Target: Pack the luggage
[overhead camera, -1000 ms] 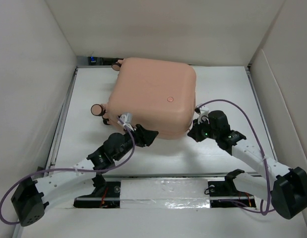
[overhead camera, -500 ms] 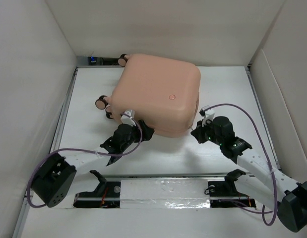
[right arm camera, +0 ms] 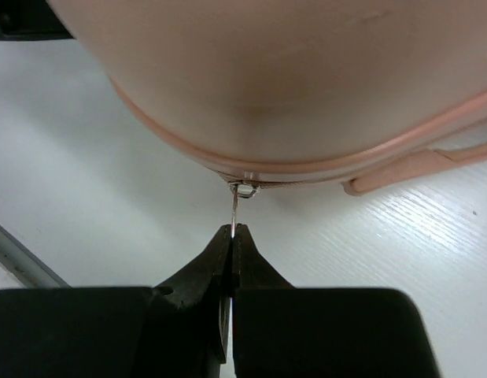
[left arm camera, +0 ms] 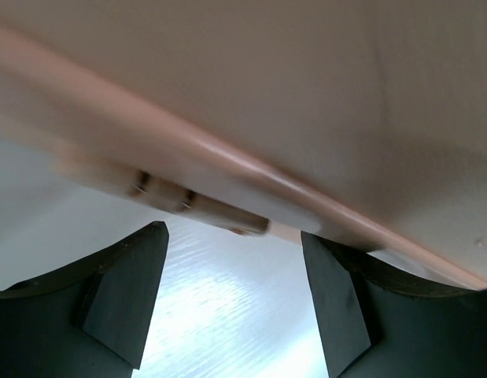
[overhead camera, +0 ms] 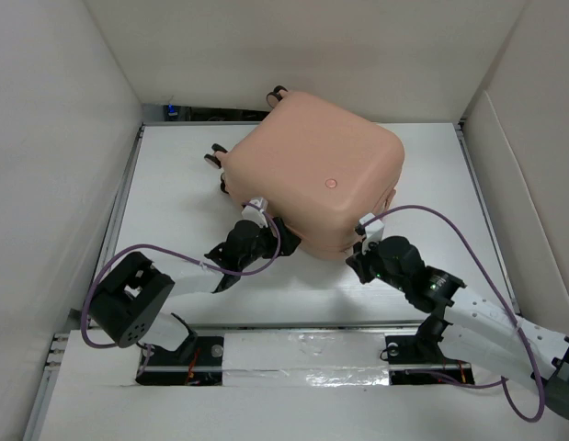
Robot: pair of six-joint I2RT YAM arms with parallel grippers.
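Note:
The peach-pink luggage (overhead camera: 316,170) lies shut on the white table, turned at an angle, its wheels (overhead camera: 215,158) at the far left. My right gripper (overhead camera: 361,259) is at its near right corner. In the right wrist view the gripper (right arm camera: 232,230) is shut on the thin metal zipper pull (right arm camera: 234,206) that hangs from the luggage seam (right arm camera: 322,169). My left gripper (overhead camera: 277,241) is at the near left edge. In the left wrist view it (left arm camera: 234,236) is open, its fingers (left arm camera: 133,283) under the luggage shell (left arm camera: 306,94), holding nothing.
White walls (overhead camera: 63,138) enclose the table on the left, back and right. A small dark fitting (overhead camera: 176,112) sits at the back left corner. A pink handle strap (right arm camera: 416,165) runs along the luggage side. A metal rail (overhead camera: 302,349) crosses the near edge.
The luggage has turned and slid toward the back right, its wheels swinging toward the rear. My left gripper followed it; the left arm's elbow has folded back toward its base.

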